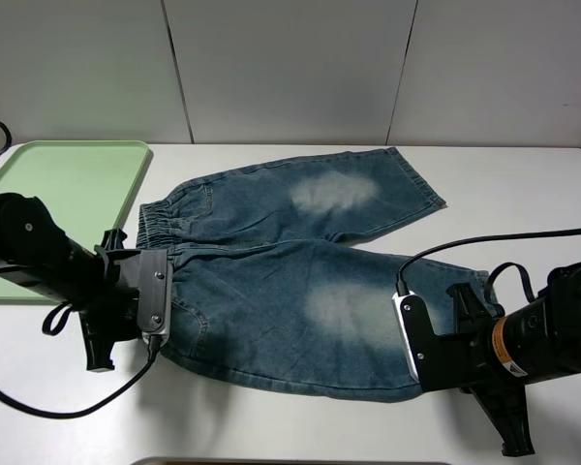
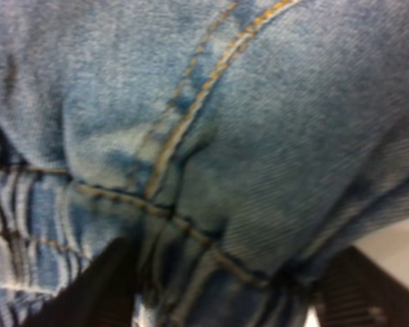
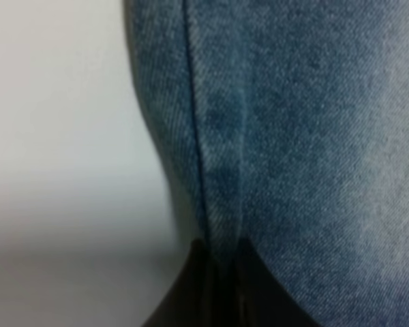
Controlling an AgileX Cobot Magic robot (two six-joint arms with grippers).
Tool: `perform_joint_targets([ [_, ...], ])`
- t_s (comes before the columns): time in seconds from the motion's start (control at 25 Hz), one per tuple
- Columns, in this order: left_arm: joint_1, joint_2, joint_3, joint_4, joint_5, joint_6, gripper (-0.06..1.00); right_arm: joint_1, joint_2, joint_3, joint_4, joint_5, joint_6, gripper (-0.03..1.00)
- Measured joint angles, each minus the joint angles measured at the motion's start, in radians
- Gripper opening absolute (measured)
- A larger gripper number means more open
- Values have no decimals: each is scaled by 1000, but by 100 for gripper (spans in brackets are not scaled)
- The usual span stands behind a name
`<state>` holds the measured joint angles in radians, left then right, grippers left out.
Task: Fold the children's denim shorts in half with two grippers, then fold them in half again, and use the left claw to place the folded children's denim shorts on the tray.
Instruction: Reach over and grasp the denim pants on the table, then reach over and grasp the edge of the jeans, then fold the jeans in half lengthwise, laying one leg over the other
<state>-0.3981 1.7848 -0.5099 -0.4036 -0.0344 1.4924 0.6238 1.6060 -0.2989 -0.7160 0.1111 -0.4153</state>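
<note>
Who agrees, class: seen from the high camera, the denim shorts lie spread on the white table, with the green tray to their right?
Not quite: the green tray lies to the left of the denim shorts, as the exterior high view shows. The shorts do lie spread on the white table.

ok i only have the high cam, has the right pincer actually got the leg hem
observer: yes, the right wrist view shows the right pincer shut on an edge fold of the denim shorts
operator: and the left one
observer: left pincer fingers stand either side of bunched denim by the waistband, can't tell if clamped
operator: any seam there
observer: an orange-stitched seam runs down between them
</note>
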Motion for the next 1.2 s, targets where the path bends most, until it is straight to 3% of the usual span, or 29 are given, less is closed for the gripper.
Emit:
perform_joint_targets([
  [0.24, -1, 15, -14, 5, -1, -1, 18, 0, 0, 0, 1, -2, 0, 0],
  [0.48, 3, 20, -61, 23, 92, -40, 17, 0, 0, 0, 3, -2, 1, 0],
  [0.72, 3, -42, -66, 23, 173, -143, 17, 0, -36, -13, 8, -17, 24, 0],
  [0.88, 3, -119, -64, 23, 185, -210, 17, -18, -48, -80, 22, 44, 169, 0],
  [1.08, 3, -217, -64, 23, 173, -321, 17, -29, -57, -228, 30, 186, 463, 0],
  [1.2, 3, -266, -64, 23, 143, -379, 17, -31, -59, -314, 22, 252, 577, 0],
])
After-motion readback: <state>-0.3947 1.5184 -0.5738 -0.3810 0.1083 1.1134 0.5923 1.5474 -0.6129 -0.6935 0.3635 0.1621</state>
